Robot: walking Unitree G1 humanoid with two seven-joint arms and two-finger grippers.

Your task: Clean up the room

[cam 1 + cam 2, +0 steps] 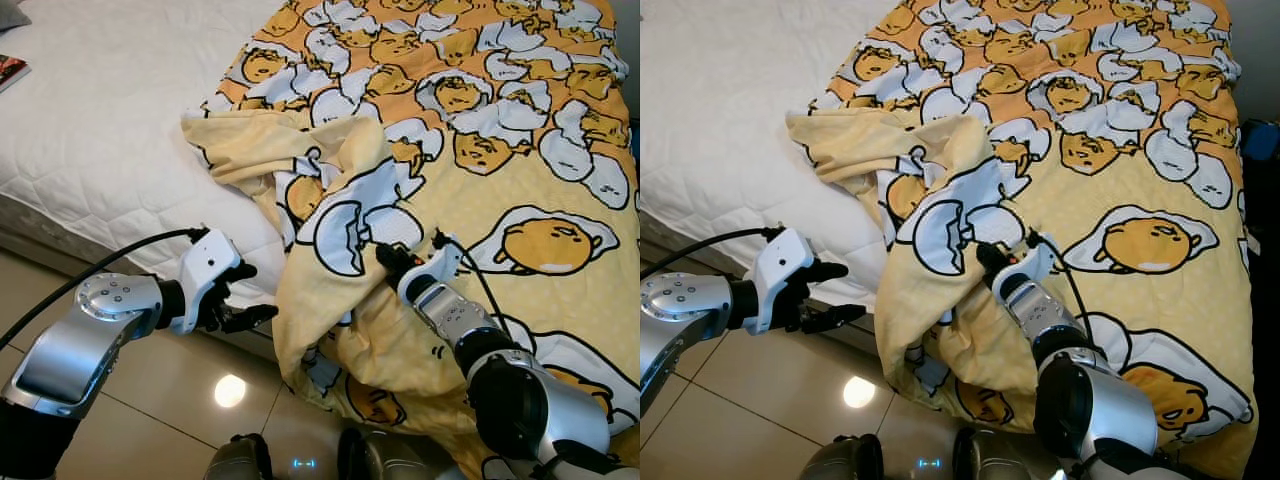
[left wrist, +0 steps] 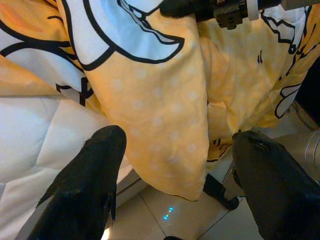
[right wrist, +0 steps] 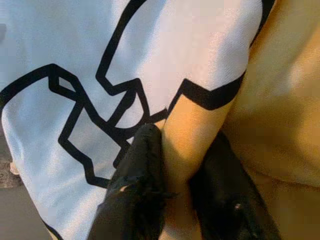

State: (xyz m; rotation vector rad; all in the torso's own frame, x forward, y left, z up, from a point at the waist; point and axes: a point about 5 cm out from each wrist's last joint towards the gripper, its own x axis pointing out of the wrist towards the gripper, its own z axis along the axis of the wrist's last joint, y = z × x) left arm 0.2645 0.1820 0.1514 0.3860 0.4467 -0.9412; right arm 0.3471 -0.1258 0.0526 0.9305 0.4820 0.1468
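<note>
On the bed (image 1: 110, 130), our right gripper (image 1: 385, 255) pinches a fold of the egg-print blanket (image 1: 480, 150); cloth shows between its fingertips (image 3: 145, 165). Beside the bed's edge our left gripper (image 1: 245, 295) hangs spread wide, holding nothing.

Bed (image 1: 110, 130): white quilted mattress, bare on the robot's left half. Yellow blanket (image 1: 500, 130) with an egg cartoon print lies directly on it, covering the right half, its near-left corner bunched into a fold and draping over the bed's front edge toward the floor (image 1: 180, 390). Floor is glossy beige tile with a light glare spot; a red-and-dark flat item (image 1: 10, 70), maybe a book, sits on the mattress at the far left edge, too cropped to identify.
</note>
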